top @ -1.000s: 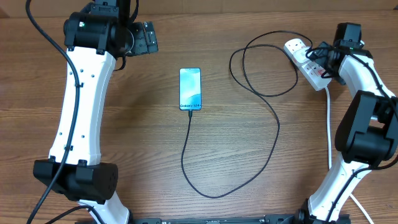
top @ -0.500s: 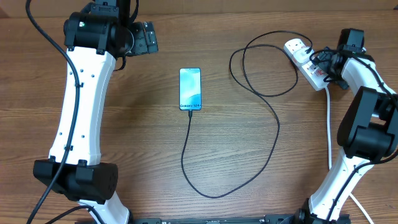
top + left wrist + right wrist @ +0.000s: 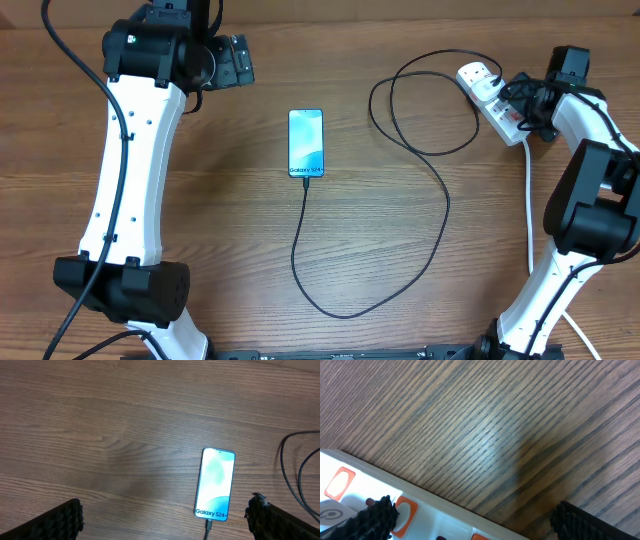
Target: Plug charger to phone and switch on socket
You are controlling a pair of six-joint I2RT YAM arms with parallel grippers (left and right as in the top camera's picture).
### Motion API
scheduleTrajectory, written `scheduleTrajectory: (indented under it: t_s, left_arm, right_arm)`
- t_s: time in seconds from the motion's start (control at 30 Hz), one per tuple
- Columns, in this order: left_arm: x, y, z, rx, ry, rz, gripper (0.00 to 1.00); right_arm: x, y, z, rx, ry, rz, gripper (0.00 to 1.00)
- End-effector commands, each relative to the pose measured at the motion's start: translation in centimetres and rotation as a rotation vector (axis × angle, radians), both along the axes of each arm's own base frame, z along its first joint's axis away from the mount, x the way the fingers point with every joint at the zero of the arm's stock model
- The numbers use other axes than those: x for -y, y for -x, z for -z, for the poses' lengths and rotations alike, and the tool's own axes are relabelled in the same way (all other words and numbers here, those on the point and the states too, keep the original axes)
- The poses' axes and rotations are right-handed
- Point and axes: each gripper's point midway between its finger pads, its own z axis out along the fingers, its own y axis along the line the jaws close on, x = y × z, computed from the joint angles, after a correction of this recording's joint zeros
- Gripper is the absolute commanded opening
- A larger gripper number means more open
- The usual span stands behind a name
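Lowered slightly vs. earlier frame: right gripper (image 3: 480,521), jaws spread wide, nothing held, just above power strip (image 3: 492,98) at far-right side of table (image 3: 230,220); orange-red switches (image 3: 340,483) visible in wrist view. Unmoved: left gripper (image 3: 167,522), also spread and empty, hovering at far left, apart from phone (image 3: 216,485). Phone flat near centre, screen lit; black cable (image 3: 443,205) at its bottom edge, looping back to strip.
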Motion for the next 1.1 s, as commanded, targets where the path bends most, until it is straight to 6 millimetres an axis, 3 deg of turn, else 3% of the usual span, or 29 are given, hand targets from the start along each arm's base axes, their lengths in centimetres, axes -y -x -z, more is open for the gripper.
scheduleTrajectory:
  t_s: [0.0,0.7,0.8,0.9,1.07]
  left_arm:
    - [-0.5,-0.2,0.4,-0.006,-0.008,-0.032,1.00]
    - [-0.5,-0.2,0.4,-0.006,-0.008,-0.032,1.00]
    - [-0.5,-0.2,0.4,-0.006,-0.008,-0.033,1.00]
    - [-0.5,-0.2,0.4,-0.005,-0.008,-0.032,1.00]
    - [-0.5,-0.2,0.4,-0.006,-0.008,-0.032,1.00]
  right_arm:
    - [-1.5,0.4,0.8,-0.028,-0.047,-0.041,1.00]
    - [-1.8,2.1,1.0,-0.102,-0.060,-0.056,1.00]
    - [-1.0,2.7,-0.7,-0.105,-0.051,-0.036,1.00]
    - [-0.2,3.5,-3.7,-0.080,-0.045,-0.014,1.00]
    - [0.4,5.5,-10.7,-0.011,-0.025,0.015,1.00]
